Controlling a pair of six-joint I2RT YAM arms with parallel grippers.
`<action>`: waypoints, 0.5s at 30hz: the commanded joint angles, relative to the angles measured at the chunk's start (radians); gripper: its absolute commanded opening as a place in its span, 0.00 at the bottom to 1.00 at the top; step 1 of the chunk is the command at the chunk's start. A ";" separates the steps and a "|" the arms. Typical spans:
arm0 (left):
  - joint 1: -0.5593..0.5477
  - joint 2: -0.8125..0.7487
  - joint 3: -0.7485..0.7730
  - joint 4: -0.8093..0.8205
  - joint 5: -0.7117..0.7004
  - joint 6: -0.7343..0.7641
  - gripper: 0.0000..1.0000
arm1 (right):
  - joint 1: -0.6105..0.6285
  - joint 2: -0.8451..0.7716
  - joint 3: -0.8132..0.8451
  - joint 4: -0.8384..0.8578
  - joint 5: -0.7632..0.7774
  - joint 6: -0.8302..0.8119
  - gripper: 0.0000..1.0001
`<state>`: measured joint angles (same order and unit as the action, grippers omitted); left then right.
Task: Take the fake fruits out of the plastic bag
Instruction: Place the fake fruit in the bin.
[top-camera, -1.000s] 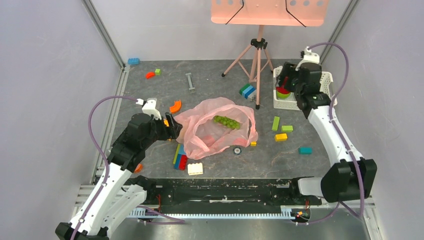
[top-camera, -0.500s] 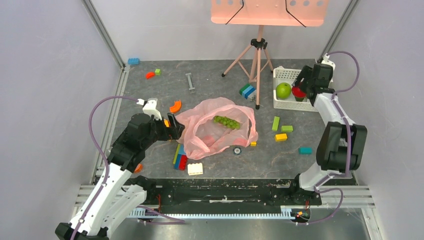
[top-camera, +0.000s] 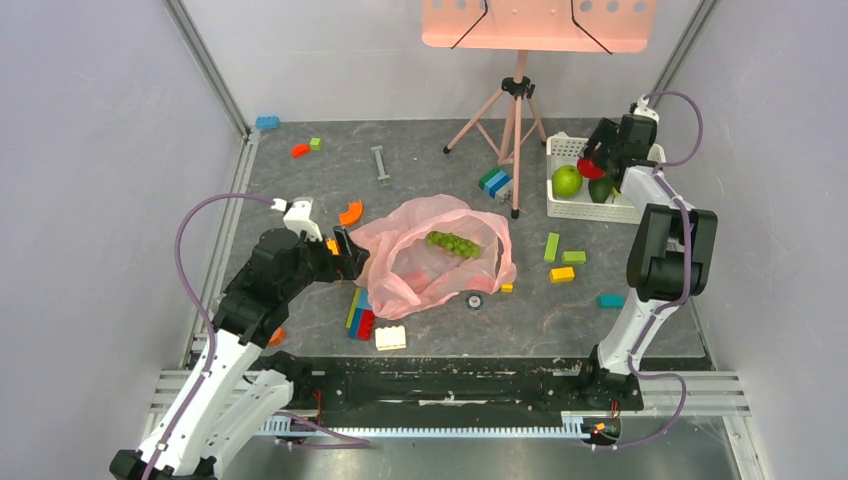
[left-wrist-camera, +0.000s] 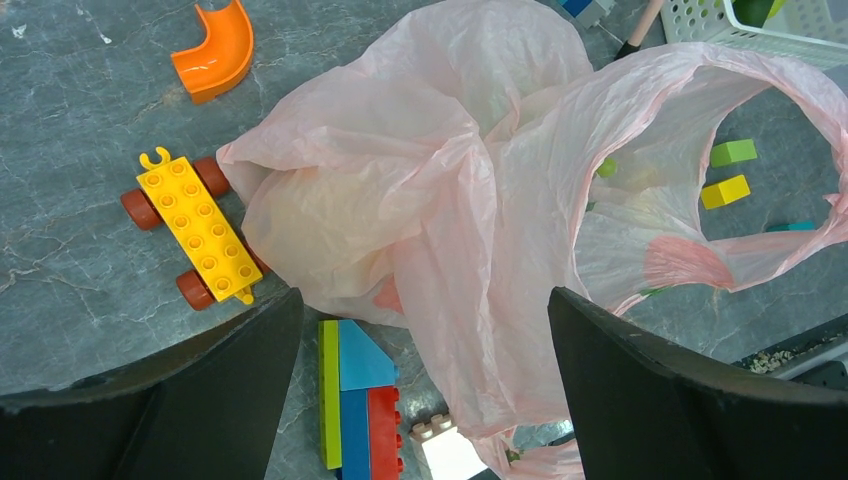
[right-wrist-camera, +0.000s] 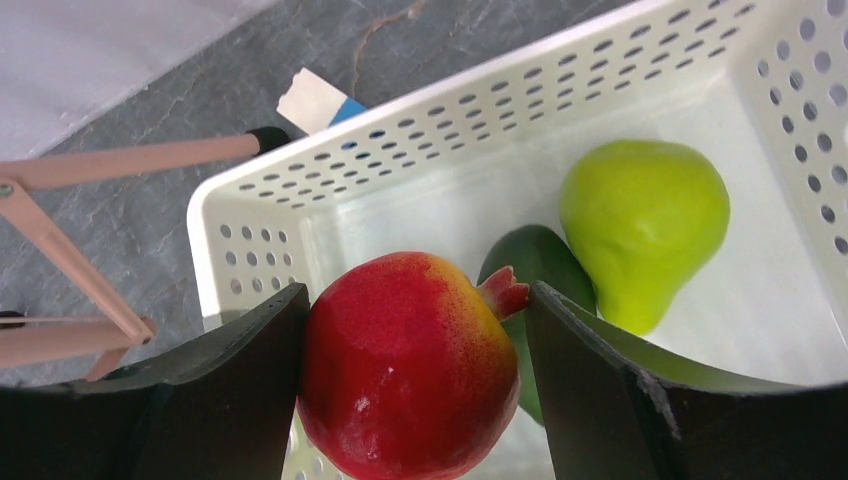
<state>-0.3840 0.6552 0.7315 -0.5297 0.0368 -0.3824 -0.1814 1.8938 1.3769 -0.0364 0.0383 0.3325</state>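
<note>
The pink plastic bag (top-camera: 400, 225) lies crumpled in the middle of the table, mouth open, with green grapes (top-camera: 452, 243) inside. My left gripper (top-camera: 348, 255) hovers at its left edge, open. In the left wrist view the bag (left-wrist-camera: 420, 170) spreads between and beyond the wide jaws of that gripper (left-wrist-camera: 422, 300). My right gripper (right-wrist-camera: 415, 300) is shut on a red fruit (right-wrist-camera: 410, 360) with a small crown, above the white basket (right-wrist-camera: 450, 130). In the basket lie a green pear (right-wrist-camera: 645, 225), a dark green avocado (right-wrist-camera: 535, 260) and a green apple (top-camera: 567, 181).
A pink tripod (top-camera: 515, 120) stands just left of the basket (top-camera: 580, 210). Coloured blocks lie around the bag: a yellow wheeled block (left-wrist-camera: 195, 225), an orange curved piece (left-wrist-camera: 220, 50), a stacked green, blue and red block (left-wrist-camera: 355, 400), and several more at the right (top-camera: 562, 262).
My right arm has come down, bringing the red fruit lower over the back middle of the basket. The left gripper's jaws have spread a little wider.
</note>
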 joint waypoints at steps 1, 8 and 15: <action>-0.003 -0.006 -0.001 0.019 0.026 0.024 0.98 | -0.004 0.053 0.101 0.039 0.014 -0.022 0.74; -0.003 0.000 -0.002 0.019 0.025 0.025 0.98 | -0.004 0.174 0.221 0.038 0.020 -0.017 0.75; -0.003 0.021 0.002 0.019 0.024 0.028 0.99 | -0.004 0.252 0.303 0.039 0.030 -0.015 0.78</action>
<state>-0.3840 0.6636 0.7307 -0.5293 0.0372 -0.3824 -0.1818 2.1151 1.5997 -0.0307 0.0566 0.3218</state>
